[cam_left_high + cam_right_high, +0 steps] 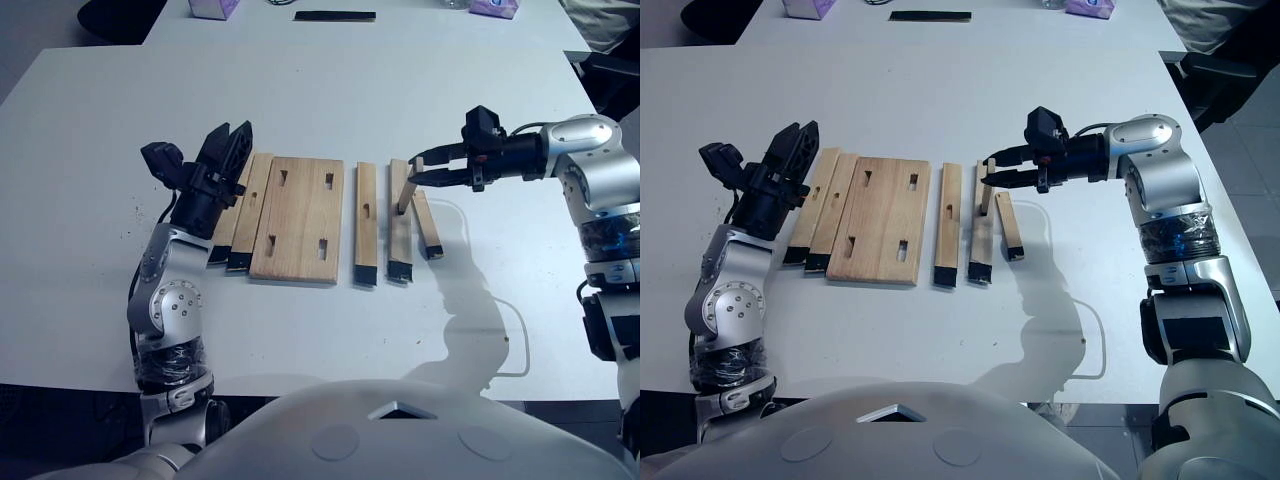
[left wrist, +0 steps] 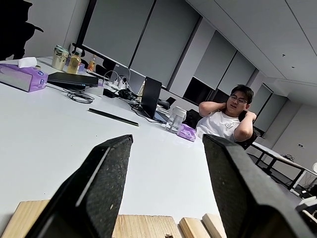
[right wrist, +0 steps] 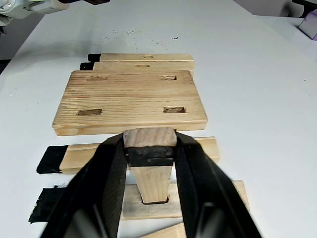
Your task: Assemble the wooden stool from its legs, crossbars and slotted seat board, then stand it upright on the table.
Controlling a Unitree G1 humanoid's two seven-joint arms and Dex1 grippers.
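Observation:
The slotted seat board (image 1: 298, 218) lies flat in the middle of the white table (image 1: 90, 250). Two black-tipped legs (image 1: 240, 215) lie along its left side, and two more legs (image 1: 365, 222) (image 1: 400, 230) plus a short crossbar (image 1: 428, 225) lie to its right. My right gripper (image 1: 425, 170) is shut on a short crossbar (image 3: 151, 168), held tilted with its lower end in the slot of a lying leg (image 3: 208, 203). My left gripper (image 1: 228, 150) hovers open over the far ends of the left legs, its fingers (image 2: 99, 193) spread with nothing between them.
A black strip (image 1: 335, 16) and tissue boxes (image 1: 210, 8) sit on the far table. The shadow of my right arm's cable (image 1: 515, 340) loops near the front right edge. Bare tabletop spreads to the left and beyond the parts.

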